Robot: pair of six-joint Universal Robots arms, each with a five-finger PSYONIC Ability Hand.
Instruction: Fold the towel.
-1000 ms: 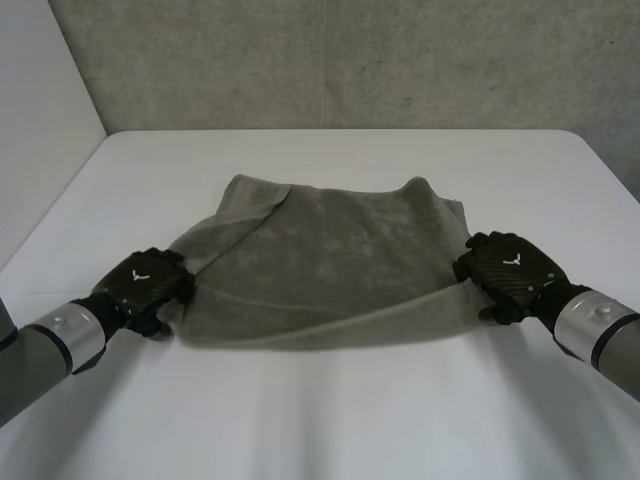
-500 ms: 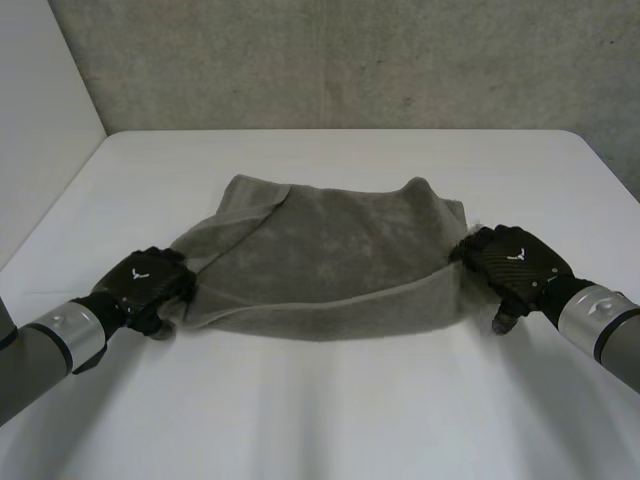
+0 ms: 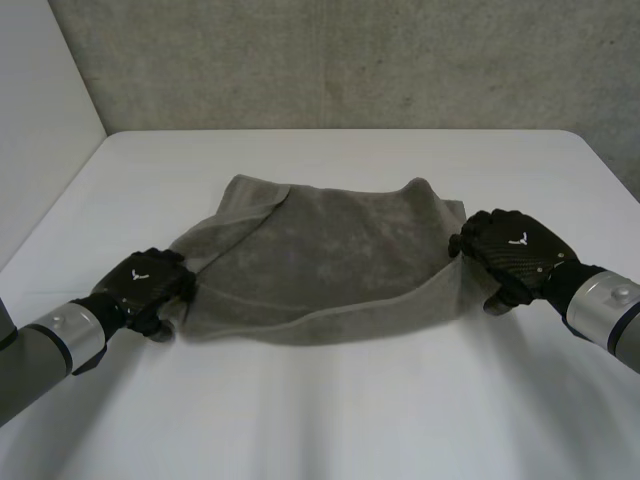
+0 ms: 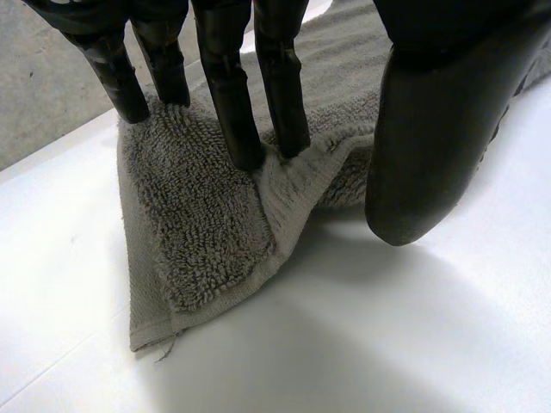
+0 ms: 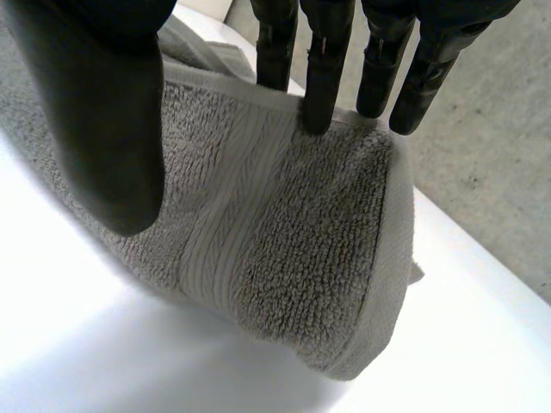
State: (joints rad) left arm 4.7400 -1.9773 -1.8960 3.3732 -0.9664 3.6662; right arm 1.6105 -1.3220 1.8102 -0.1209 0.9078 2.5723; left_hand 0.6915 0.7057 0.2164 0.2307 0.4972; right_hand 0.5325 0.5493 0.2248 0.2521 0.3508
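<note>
My left robot hand [image 3: 148, 283] pinches the towel's [image 3: 330, 250] near-left corner low on the desk [image 3: 330, 420], my right robot hand [image 3: 512, 258] pinches the near-right one higher, and that uneven lift could skew the fold onto the rumpled far edge.

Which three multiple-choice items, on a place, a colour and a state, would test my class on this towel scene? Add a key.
1. Where on the towel is the left hand? A its middle; B its near left corner; C its far edge.
2. What colour is the towel? A grey; B red; C white.
3. How is the towel's near right corner? A flat, untouched; B rolled up; C pinched and raised by the right hand.
Key: 1 B, as the head view shows; 2 A, grey in every view; 3 C, the right wrist view shows cloth between thumb and fingers, the head view its edge lifted.
</note>
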